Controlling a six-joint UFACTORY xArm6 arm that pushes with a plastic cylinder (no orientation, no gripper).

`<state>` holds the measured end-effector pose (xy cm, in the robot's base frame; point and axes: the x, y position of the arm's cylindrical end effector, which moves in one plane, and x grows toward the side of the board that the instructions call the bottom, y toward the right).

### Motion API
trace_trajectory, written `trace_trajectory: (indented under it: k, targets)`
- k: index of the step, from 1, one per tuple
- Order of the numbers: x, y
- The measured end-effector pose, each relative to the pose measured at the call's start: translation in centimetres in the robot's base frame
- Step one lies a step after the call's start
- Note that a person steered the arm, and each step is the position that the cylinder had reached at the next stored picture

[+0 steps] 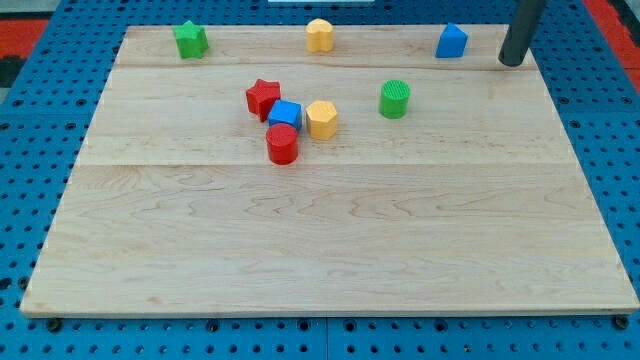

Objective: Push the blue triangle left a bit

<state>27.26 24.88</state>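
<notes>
Moving my tip [511,62], right of blue triangle [452,41] | tool: none, bare rod

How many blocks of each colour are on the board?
Green: 2 — green star, green cylinder
Yellow: 2 — yellow cylinder, yellow hexagon
Blue: 2 — blue triangle, blue cube
Red: 2 — red star, red cylinder
Total: 8

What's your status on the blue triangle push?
My tip at the view's top right, just right of the blue triangle, not touching. Nearest block on its left: yellow cylinder, well clear.
</notes>
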Motion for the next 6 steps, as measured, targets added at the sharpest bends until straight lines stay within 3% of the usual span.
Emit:
trace_trajectory:
  k: [1,6]
  targets:
    - [-1.6,-2.9]
    - [-3.0,-5.5]
